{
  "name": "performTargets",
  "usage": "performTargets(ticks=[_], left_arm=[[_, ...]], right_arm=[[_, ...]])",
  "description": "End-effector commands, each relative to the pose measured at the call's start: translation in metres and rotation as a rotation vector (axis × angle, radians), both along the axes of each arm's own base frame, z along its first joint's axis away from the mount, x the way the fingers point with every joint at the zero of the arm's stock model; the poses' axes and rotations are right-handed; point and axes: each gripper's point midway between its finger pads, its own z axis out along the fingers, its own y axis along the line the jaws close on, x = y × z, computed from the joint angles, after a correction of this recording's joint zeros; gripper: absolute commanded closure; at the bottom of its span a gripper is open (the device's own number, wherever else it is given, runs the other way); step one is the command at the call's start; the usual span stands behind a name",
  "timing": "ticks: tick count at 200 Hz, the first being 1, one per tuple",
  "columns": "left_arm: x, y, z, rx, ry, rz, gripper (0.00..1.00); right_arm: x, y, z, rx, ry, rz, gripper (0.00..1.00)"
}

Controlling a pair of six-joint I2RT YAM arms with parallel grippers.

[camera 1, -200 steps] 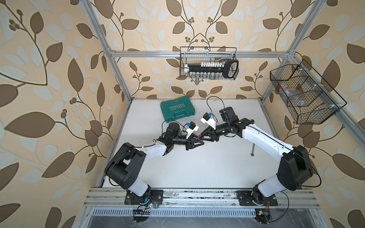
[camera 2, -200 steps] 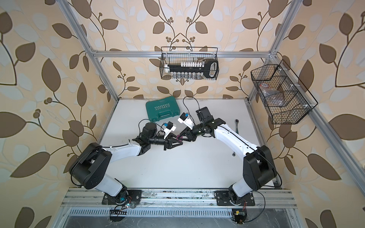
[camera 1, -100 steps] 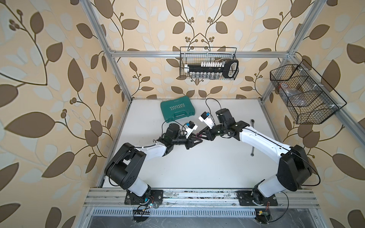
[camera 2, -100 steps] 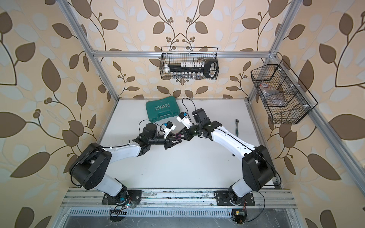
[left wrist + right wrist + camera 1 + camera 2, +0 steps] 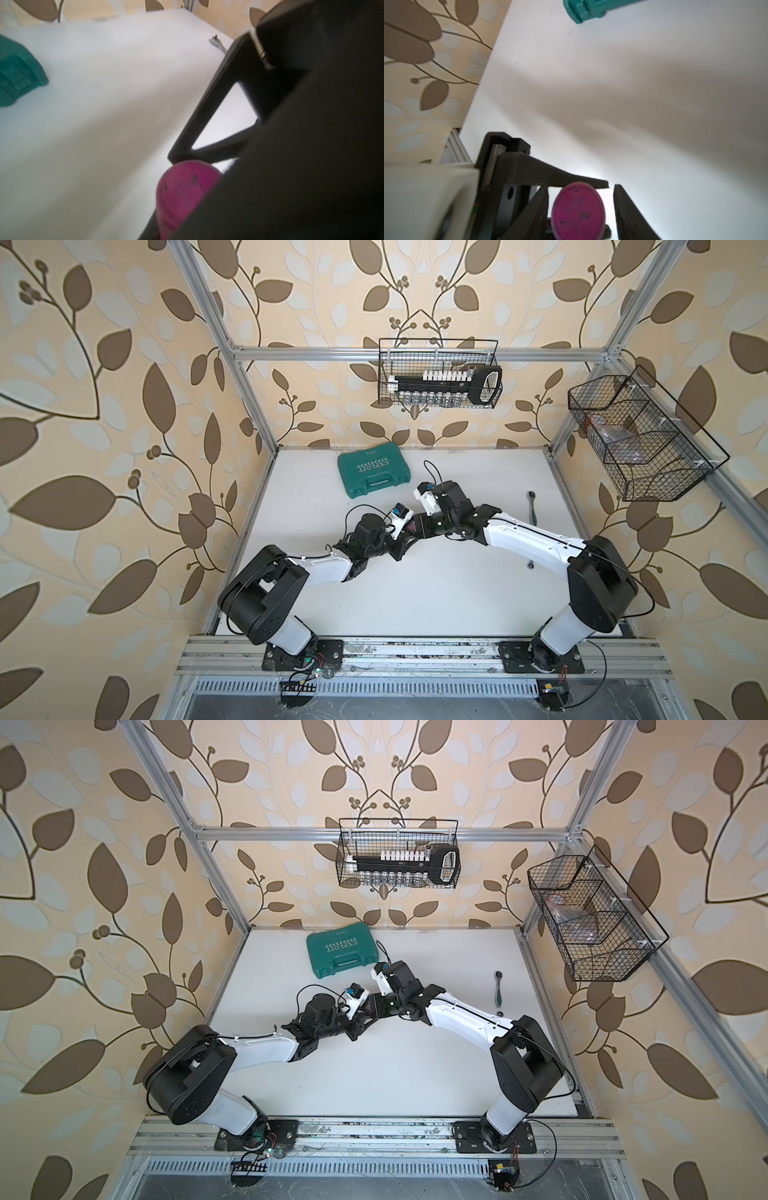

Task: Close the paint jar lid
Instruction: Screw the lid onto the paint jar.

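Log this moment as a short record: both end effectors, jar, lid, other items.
left end effector: shut on the paint jar
right end effector: open, fingers flanking the lid, gap visible
lid: apparently on the jar mouth, not gripped
elsewhere on table: green tool case, ratchet

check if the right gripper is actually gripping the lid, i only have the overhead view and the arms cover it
observer: No. In the right wrist view the right gripper stands open around the lid, with a gap on each side.
operator: ok and is the left one holding the jar
observer: Yes. The left gripper is shut on the jar. In the left wrist view the pink end sticks out past its fingers. The lid sits on that end, but I cannot tell whether it is fully closed.
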Motion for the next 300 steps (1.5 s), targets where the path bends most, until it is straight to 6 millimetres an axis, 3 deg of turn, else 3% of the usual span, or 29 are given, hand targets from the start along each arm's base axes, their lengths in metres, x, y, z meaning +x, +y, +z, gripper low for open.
performTargets(ticks=[1, 44, 84, 106, 143, 248, 300], left_arm=[[-0.012, -0.017, 0.064, -0.139, -0.231, -0.097, 1.00], [-0.016, -0.012, 0.060, -0.182, -0.238, -0.121, 1.00], [-0.015, -0.012, 0.058, -0.194, -0.246, -0.111, 1.00], [-0.014, -0.012, 0.057, -0.198, -0.243, -0.110, 1.00], [-0.013, -0.013, 0.056, -0.200, -0.240, -0.105, 1.00], [-0.008, -0.015, 0.064, -0.226, -0.253, -0.099, 1.00], [-0.009, -0.016, 0.064, -0.224, -0.256, -0.104, 1.00]], right_arm=[[-0.016, 0.005, 0.047, 0.224, 0.007, 0.082, 0.41], [-0.017, -0.040, 0.079, 0.418, 0.042, 0.082, 0.34], [-0.023, -0.055, 0.070, 0.519, 0.115, 0.093, 0.32], [-0.023, -0.051, 0.061, 0.607, 0.178, 0.099, 0.31], [-0.023, -0.046, 0.063, 0.737, 0.211, 0.099, 0.29], [-0.035, -0.018, 0.032, 0.765, 0.340, 0.131, 0.28], [-0.045, -0.012, 0.031, 0.782, 0.361, 0.157, 0.28]])
